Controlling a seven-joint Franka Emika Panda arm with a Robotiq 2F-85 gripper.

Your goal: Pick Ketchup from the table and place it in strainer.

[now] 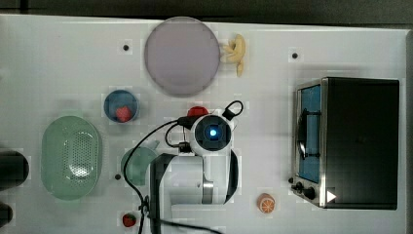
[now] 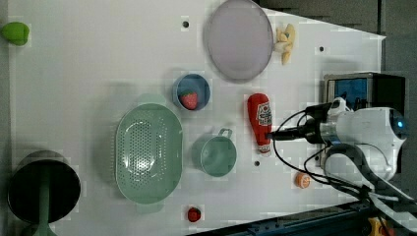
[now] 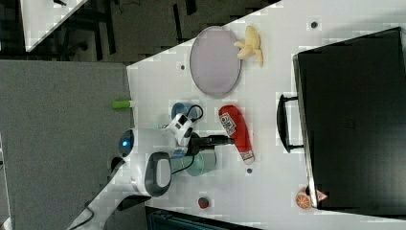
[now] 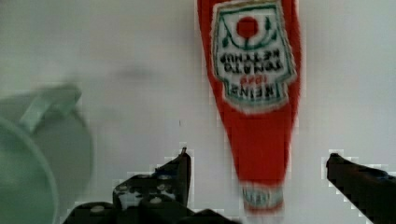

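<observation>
Robotics lab mock-kitchen: a white worktop [image 2: 98,73] with bolt holes carries toy food, such as a banana [image 1: 235,51] and an orange slice [image 1: 266,203], and a toaster oven [image 1: 350,141], with a robot arm [image 3: 148,163] mounted at its edge.

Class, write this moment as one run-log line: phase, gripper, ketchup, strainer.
phase: approach | gripper: open, straddling bottle neck | ketchup: on table, not gripped | strainer: no ketchup inside

White table [image 1: 58,58]: ketchup [image 2: 259,120], strainer [image 1: 71,157], plate [image 1: 181,55].
</observation>
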